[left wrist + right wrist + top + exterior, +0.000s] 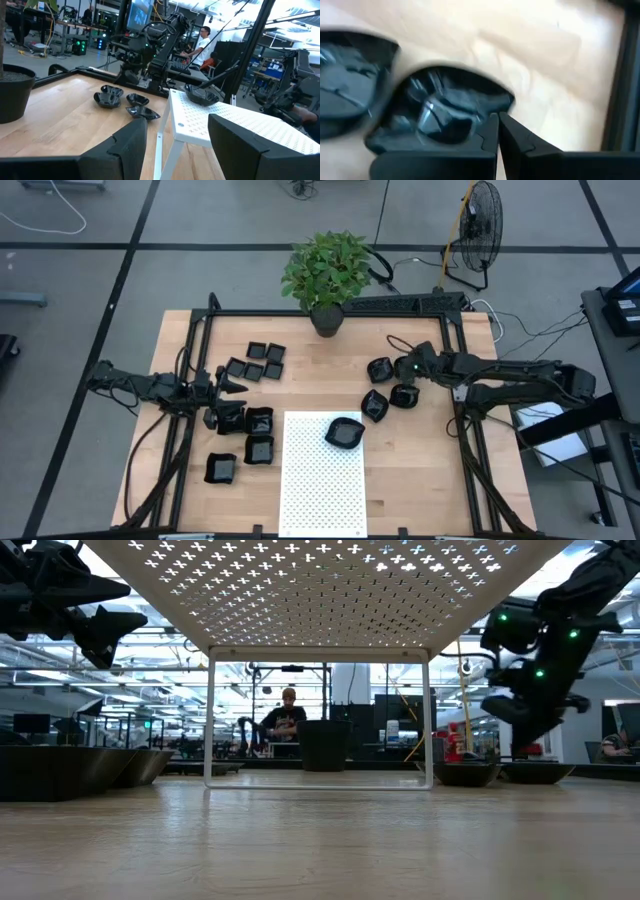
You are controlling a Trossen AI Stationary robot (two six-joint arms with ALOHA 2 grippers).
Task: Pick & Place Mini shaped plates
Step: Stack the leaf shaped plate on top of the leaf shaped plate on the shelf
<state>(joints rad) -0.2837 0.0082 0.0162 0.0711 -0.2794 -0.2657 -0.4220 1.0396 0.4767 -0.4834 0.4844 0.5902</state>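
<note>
High view: the right gripper point(407, 367) is hanging over a cluster of rounded mini shaped plates point(390, 385) near the bench's right edge; squarer ones are lying toward the left edge, and another rounded one on the white dotted mat point(322, 480).

Low view: the left gripper point(105, 625) is waiting, raised above the bench.

Left wrist view: its fingers point(125, 145) are standing wide apart, empty.

Right wrist view: the right fingertips point(497, 131) are pressing together at a plate's rim; whether they are pinching it cannot be told.
</note>
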